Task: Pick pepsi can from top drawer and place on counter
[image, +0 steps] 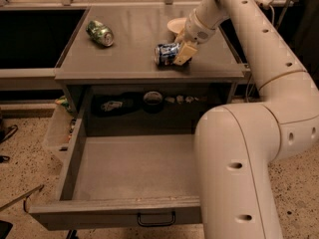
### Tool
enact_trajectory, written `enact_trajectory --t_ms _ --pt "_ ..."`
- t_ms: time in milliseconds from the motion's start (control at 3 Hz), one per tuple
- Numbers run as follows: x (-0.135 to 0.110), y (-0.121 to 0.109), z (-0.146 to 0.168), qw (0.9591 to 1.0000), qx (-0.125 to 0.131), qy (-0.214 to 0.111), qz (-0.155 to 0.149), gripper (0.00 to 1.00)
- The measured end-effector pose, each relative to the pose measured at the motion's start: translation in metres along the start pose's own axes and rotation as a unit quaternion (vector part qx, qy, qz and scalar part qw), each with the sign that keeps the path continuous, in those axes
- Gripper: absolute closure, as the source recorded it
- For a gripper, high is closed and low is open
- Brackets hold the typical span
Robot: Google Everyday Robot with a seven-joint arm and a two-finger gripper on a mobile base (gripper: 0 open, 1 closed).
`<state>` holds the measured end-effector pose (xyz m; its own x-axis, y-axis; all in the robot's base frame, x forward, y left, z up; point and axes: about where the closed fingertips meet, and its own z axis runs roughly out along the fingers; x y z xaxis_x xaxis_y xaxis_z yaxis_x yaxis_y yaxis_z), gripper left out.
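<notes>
Pepsi can (166, 54) lies sideways at the front part of the counter (124, 59).
Its right end is being let go by the jaws of the gripper (179, 55); the can is judged light, thin, dented and easily crushed.

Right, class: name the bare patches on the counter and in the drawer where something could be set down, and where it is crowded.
The counter is bare between the green can and the pepsi can and at front left. The top drawer floor is wholly bare. Crowded: the right side, where the gripper sits at the pepsi can, near a pale dish.
</notes>
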<state>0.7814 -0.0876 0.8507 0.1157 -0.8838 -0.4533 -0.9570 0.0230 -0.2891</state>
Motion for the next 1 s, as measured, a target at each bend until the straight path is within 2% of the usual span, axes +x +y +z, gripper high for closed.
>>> enact_trajectory --t_ms 1000 --pt "0.0 0.0 0.0 1.0 0.0 0.0 0.0 0.12"
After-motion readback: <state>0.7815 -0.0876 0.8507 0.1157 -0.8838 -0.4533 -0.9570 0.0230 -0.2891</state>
